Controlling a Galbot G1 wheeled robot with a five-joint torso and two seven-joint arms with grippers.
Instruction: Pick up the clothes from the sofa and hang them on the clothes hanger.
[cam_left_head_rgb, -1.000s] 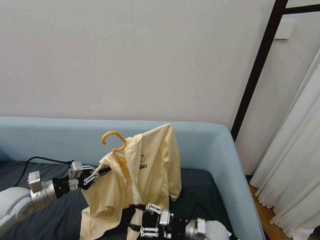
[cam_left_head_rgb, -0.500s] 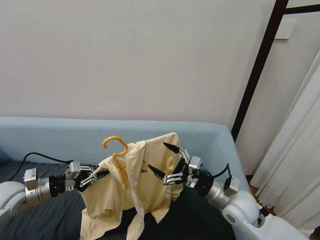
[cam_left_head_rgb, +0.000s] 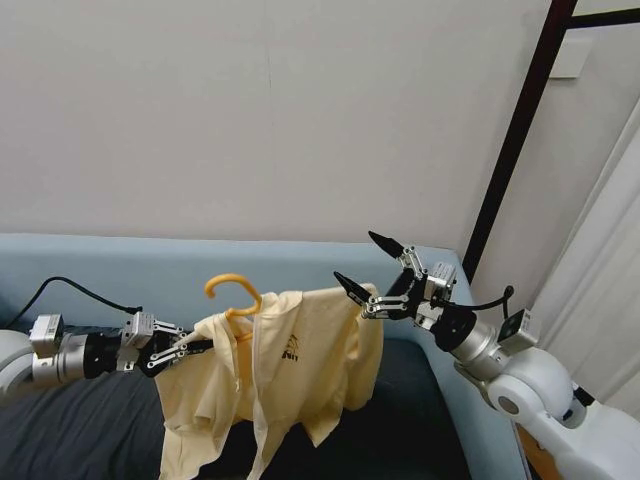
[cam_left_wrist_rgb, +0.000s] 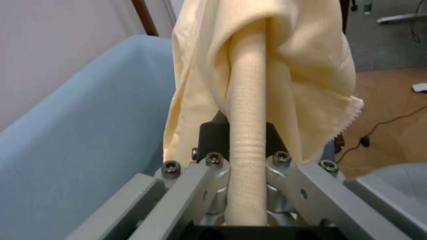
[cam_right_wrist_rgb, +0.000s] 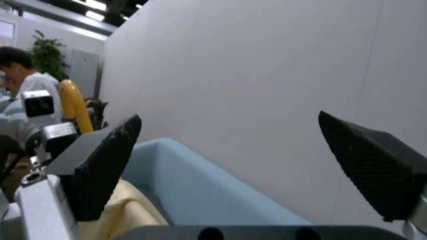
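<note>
Above my light-blue sofa (cam_left_head_rgb: 100, 270), the cream shirt (cam_left_head_rgb: 290, 370) hangs on its orange-hooked hanger (cam_left_head_rgb: 232, 288). My left gripper (cam_left_head_rgb: 185, 347) is clamped on the shirt's cloth at one shoulder. My right gripper (cam_left_head_rgb: 358, 260) is just beside the other shoulder, its 2 fingers spread wide and holding nothing.

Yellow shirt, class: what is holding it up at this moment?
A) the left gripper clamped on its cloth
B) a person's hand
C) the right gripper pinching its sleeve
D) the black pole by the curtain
A: the shirt drapes over the hanger, its cloth clamped by the left gripper, while the right gripper is open.
</note>
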